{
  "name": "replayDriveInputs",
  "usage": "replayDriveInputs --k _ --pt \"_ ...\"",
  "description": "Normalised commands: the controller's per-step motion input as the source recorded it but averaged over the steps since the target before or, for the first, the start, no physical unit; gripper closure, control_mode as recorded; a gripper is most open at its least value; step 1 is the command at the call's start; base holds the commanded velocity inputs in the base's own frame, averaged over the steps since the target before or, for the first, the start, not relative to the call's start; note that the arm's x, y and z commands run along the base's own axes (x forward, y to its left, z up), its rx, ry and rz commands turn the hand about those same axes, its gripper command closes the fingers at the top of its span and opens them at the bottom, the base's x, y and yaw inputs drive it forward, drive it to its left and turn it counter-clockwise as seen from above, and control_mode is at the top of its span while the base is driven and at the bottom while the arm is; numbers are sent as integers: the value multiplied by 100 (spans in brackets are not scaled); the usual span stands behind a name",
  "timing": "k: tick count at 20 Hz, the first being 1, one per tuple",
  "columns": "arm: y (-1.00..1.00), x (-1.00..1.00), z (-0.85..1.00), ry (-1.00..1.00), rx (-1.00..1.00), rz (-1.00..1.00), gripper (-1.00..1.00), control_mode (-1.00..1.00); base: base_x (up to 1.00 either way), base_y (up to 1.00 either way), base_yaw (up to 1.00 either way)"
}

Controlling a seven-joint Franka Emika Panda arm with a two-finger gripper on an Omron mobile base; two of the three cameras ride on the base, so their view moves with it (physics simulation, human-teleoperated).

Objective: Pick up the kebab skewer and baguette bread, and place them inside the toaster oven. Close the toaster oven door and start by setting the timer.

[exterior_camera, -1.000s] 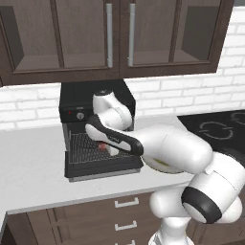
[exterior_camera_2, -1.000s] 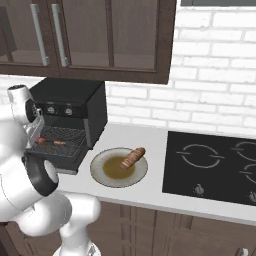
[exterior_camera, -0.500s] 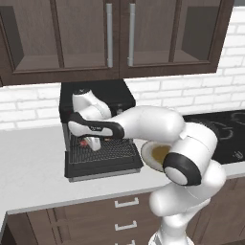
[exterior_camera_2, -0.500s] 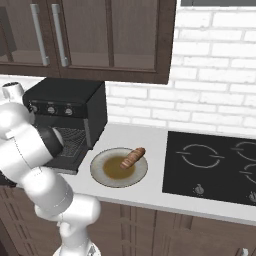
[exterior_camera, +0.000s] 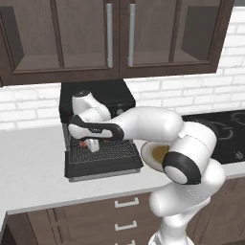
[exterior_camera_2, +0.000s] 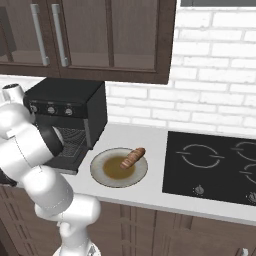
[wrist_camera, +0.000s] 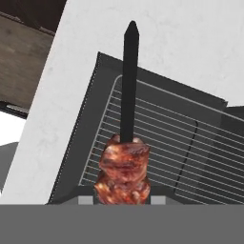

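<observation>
I'm hovering the pincer [exterior_camera: 92, 143] just over the toaster oven's [exterior_camera: 95, 103] pulled-out wire rack [exterior_camera: 107, 149], and it's gripping the kebab skewer [wrist_camera: 125, 162] by the meaty end. So I'm reckoning I'm partway through item one. The baguette bread [exterior_camera_2: 132, 157] is sitting on the plate [exterior_camera_2: 107, 176] right of the toaster oven, on the desk [exterior_camera_2: 150, 192], and the toaster oven door [exterior_camera: 103, 165] is hanging open. Hand view's giving me the grip; right base view's giving me the bread.

Arm bent leftward, pincer [exterior_camera: 91, 144] pointing down, closed on something
</observation>
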Motion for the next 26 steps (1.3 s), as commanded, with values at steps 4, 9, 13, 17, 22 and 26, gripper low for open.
replayDriveInputs --k 4,9,13,17,22,26 --pt "0 2 -38 0 5 0 100 -100 0 0 0" --pt "0 0 -37 -1 2 0 100 -100 0 0 0" --pt "0 0 -22 -3 0 0 100 -100 0 0 0" --pt "2 1 -8 -3 0 0 100 -100 0 0 0" --pt "0 0 -9 0 0 0 100 -100 0 0 0" --pt "2 0 -8 0 0 0 -100 -100 0 0 0"
